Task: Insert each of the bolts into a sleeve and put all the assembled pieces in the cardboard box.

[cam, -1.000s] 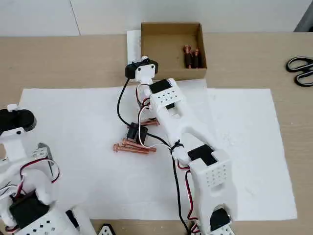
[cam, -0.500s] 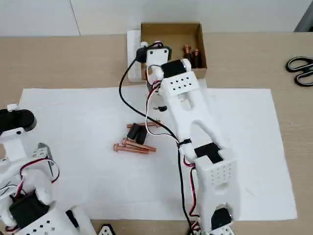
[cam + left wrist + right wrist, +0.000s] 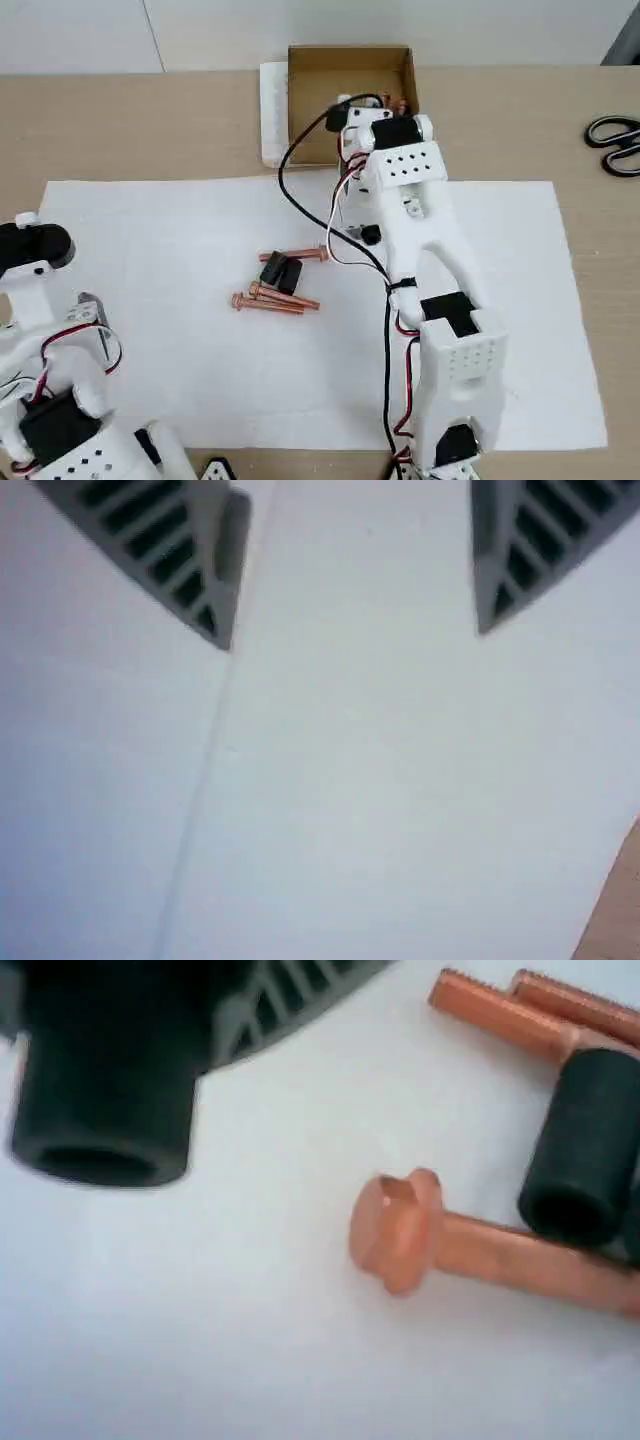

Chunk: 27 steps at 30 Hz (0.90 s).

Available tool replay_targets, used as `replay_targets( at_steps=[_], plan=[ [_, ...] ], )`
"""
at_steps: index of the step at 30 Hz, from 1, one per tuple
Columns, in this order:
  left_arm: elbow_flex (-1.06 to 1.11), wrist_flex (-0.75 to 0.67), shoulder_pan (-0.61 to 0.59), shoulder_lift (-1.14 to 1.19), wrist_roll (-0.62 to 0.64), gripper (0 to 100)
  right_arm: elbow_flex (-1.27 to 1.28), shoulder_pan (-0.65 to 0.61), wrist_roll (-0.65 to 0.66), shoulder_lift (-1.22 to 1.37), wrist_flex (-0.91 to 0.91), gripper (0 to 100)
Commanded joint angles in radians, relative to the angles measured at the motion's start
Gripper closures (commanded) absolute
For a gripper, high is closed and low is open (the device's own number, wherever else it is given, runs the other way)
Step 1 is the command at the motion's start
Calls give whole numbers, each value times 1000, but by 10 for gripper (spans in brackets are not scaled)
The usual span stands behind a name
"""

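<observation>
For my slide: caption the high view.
One arm's gripper in front of the cardboard box; loose bolts and sleeves wait on the white paper.

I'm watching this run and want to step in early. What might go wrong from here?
The right arm's black cable loops across the paper close to the loose bolts and sleeves; as the arm pulls back it might drag or roll them. The arm hangs over the cardboard box near its right wall and may nudge the box.
</observation>
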Motion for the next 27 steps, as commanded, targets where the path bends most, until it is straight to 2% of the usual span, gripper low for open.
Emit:
replay_targets(
  at_steps=[1, 7, 11, 22, 27],
  plan=[
    [-4, 3, 6, -9, 6, 848, 37, 8, -17, -64, -30, 995],
    [-4, 3, 6, -9, 6, 848, 123, 8, -11, -31, -85, 982],
    [-4, 3, 8, -9, 6, 848, 124, 10, -15, 27, -77, 890],
    [-4, 3, 8, -9, 6, 848, 121, 7, -11, 111, -82, 878],
    [-4, 3, 8, -9, 6, 848, 121, 5, -11, 113, -77, 796]
  ],
)
